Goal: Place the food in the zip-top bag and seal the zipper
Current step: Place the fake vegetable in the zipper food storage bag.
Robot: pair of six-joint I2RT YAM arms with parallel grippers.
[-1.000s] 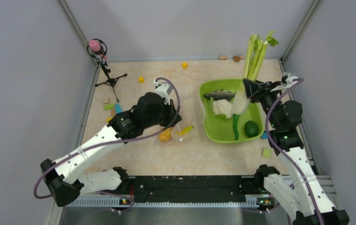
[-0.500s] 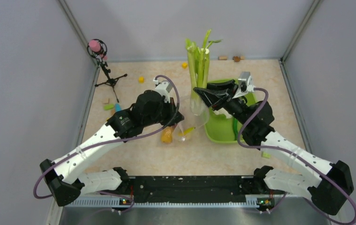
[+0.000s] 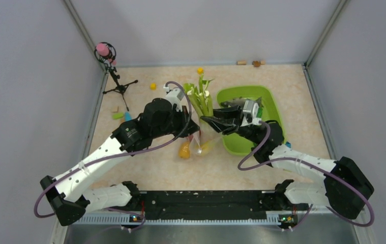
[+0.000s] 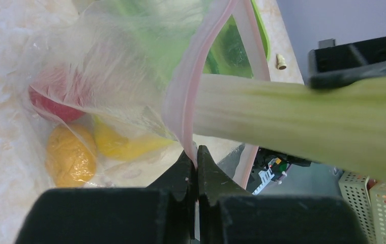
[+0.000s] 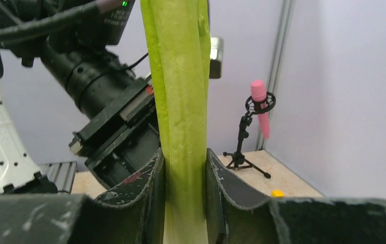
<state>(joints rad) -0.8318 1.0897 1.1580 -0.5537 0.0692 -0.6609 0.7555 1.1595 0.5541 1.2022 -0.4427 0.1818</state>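
My left gripper (image 3: 195,133) is shut on the pink zipper (image 4: 190,109) of the clear zip-top bag (image 3: 201,146) and holds its mouth open; its jaws (image 4: 197,158) pinch the strip. The bag (image 4: 104,66) holds a red tomato (image 4: 53,104), an orange piece (image 4: 71,156) and a yellow piece (image 4: 115,143). My right gripper (image 3: 207,121) is shut on green celery stalks (image 3: 201,97), upright over the bag. In the left wrist view the celery (image 4: 307,118) passes through the bag's mouth. The right wrist view shows the fingers (image 5: 183,170) clamped on the stalk (image 5: 180,96).
The lime-green tray (image 3: 271,93) stands right of the bag, partly covered by my right arm. A microphone stand (image 3: 110,60) is at the back left. Small yellow blocks (image 3: 200,70) and a green block (image 3: 118,116) lie on the table.
My right arm swung the celery left from above the tray and brought it to the bag's mouth. The left gripper kept its hold on the zipper.
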